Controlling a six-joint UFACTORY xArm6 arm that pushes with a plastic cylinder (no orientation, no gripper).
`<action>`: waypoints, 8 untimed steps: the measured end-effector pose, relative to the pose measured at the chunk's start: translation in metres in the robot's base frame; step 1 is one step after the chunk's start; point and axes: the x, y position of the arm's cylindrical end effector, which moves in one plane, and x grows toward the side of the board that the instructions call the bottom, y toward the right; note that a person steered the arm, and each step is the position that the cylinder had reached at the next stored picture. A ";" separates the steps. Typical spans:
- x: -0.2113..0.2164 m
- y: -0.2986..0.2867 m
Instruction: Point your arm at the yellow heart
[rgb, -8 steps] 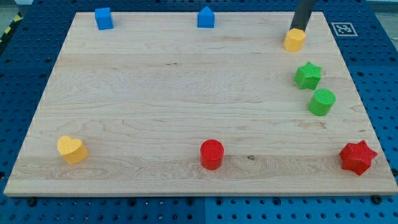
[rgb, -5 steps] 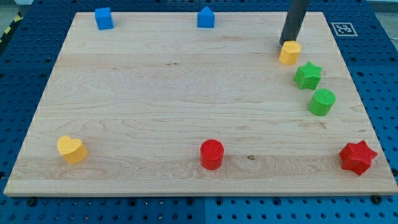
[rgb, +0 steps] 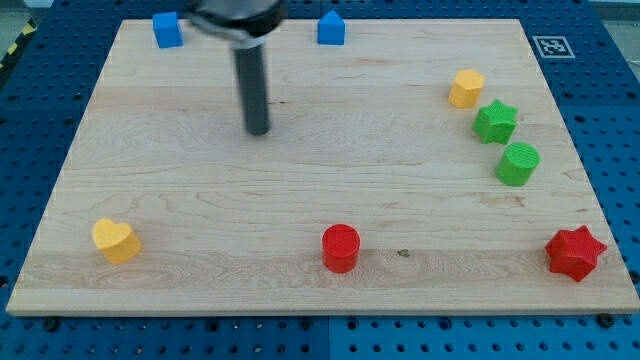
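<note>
1. Wooden counter (rgb: 320, 200) on a blue pegboard base; a printed marker sits at the view's top right corner.
2. No pincer on this rig, so nothing to spread or pinch; my tip (rgb: 259, 130) is a bare rod end touching no block.
3. Step in hand, as I judge it: the approach to the yellow heart (rgb: 116, 240), not yet reached.
4. Yellow heart lies well apart from my tip, toward the view's bottom left.
5. Next move calls for a diagonal slide that way; path looks free of blocks.
6. Red cylinder (rgb: 340, 247) sits below and right of my tip, off the line.
</note>
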 end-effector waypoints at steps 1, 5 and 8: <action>0.032 -0.069; 0.183 -0.161; 0.168 -0.148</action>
